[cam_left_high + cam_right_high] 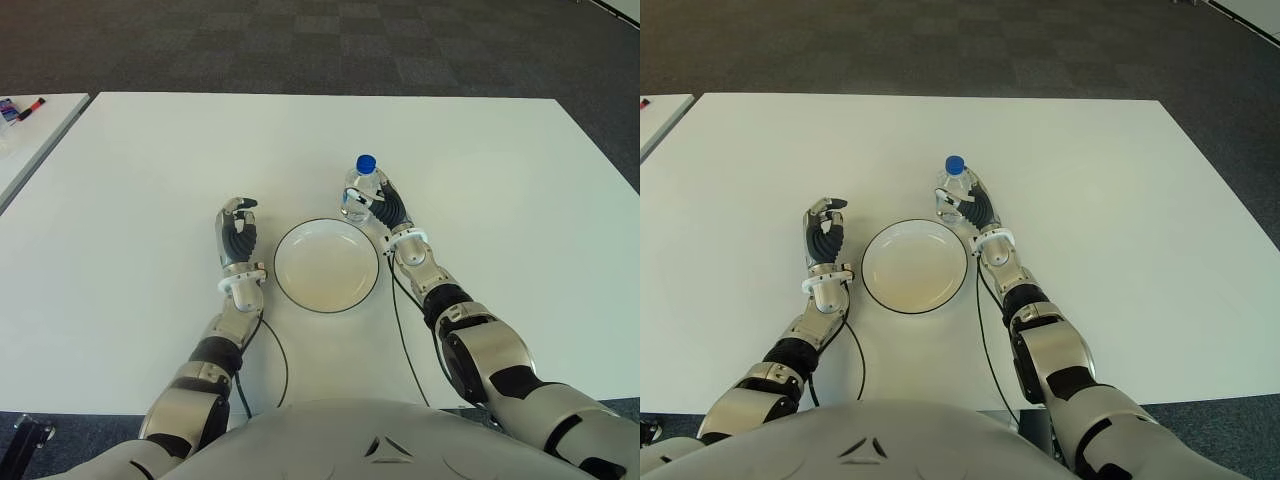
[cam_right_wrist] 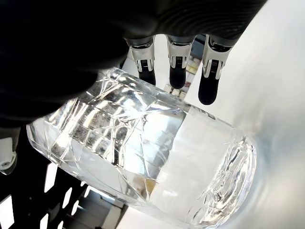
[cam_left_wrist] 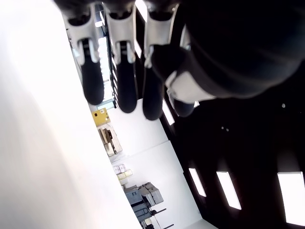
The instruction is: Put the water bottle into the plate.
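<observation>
A clear water bottle (image 1: 361,190) with a blue cap stands upright on the white table, just beyond the far right rim of the round white plate (image 1: 326,268). My right hand (image 1: 387,208) is against the bottle's right side. In the right wrist view the bottle (image 2: 143,152) fills the space under the palm, and the fingers (image 2: 176,71) reach straight past it without wrapping round. My left hand (image 1: 238,232) shows left of the plate, fingers (image 3: 121,86) relaxed and holding nothing.
The white table (image 1: 150,170) stretches wide around the plate on all sides. A second white table (image 1: 30,135) at the far left carries small items (image 1: 20,108). Dark carpet lies beyond the far edge.
</observation>
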